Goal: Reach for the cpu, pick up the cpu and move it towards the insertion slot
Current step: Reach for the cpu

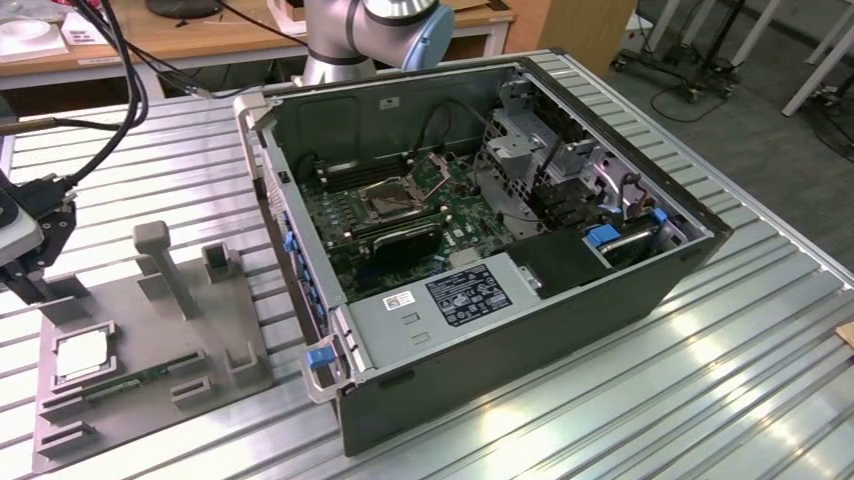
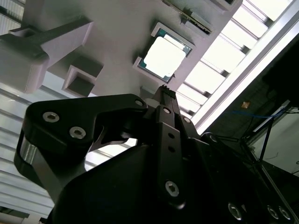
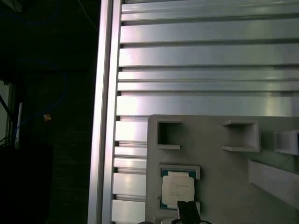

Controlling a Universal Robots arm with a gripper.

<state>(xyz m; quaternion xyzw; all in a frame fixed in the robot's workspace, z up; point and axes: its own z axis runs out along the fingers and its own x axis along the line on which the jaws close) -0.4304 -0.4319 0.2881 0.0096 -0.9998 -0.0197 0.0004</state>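
Exterior view: cpu lies in the grey holder on the desk, at 8 o'clock. The hand hangs near it, at its 11 o'clock. The insertion slot sits inside the open computer case, well apart.
Second wrist view: hand tip near the cpu edge.
First wrist view: the same; hand opening cannot be told.

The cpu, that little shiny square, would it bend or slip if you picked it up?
Probably stiff: the cpu is a flat square with a metal-looking top. Lying flat in a recess of the grey holder, it likely won't roll or tip. Its smooth, bright top might be slippery to grip.
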